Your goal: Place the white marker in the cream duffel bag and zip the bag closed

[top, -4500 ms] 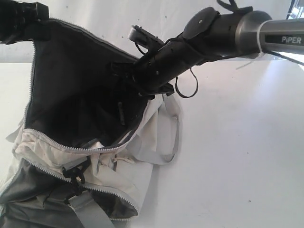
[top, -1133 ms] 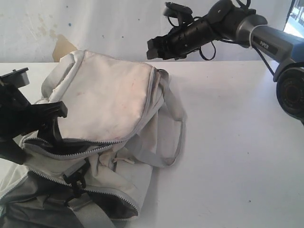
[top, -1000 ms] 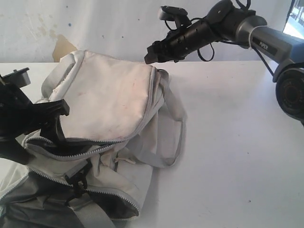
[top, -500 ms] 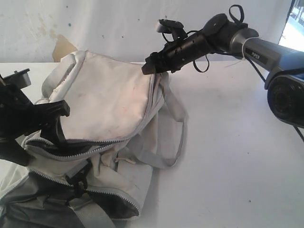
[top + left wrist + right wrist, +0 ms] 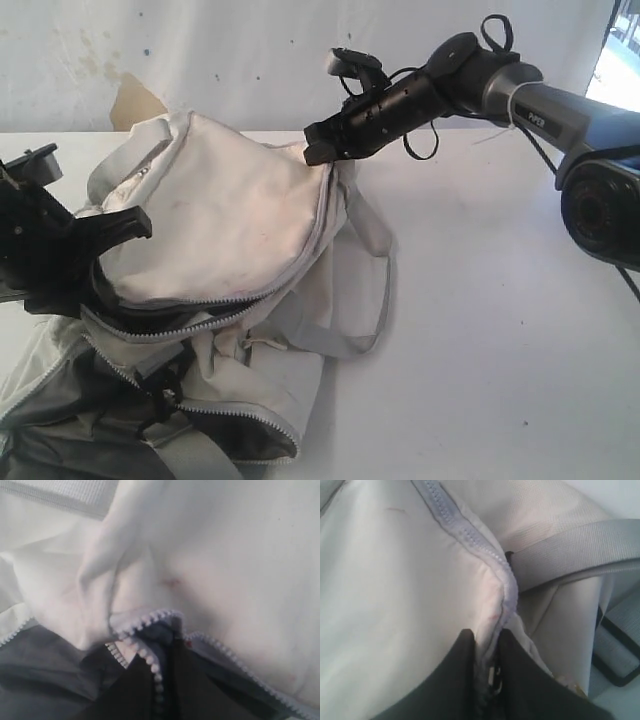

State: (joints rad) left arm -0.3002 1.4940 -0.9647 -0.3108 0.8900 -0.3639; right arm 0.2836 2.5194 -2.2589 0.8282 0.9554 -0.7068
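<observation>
exterior view: the cream duffel bag [image 5: 230, 220] lies on the white tabletop [image 5: 480, 330]; the label on the right arm [image 5: 540, 105] is too blurred to read. left wrist view: the left hand [image 5: 162, 685] is closed on the bag's zipper edge [image 5: 150, 620]. right wrist view: the right hand [image 5: 487, 665] pinches the bag's zipped seam [image 5: 465, 535].

L hand [image 5: 162, 670], R hand [image 5: 486, 650] both pinched tight.

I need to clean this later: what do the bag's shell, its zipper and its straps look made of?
The cream duffel bag: soft matte woven fabric, perhaps canvas or nylon; it creases, sags and shows stains. Its zipper: pale grey teeth on woven tape, probably plastic, no metallic shine. Its strap: flat grey webbing, ribbed weave visible, likely synthetic.
</observation>
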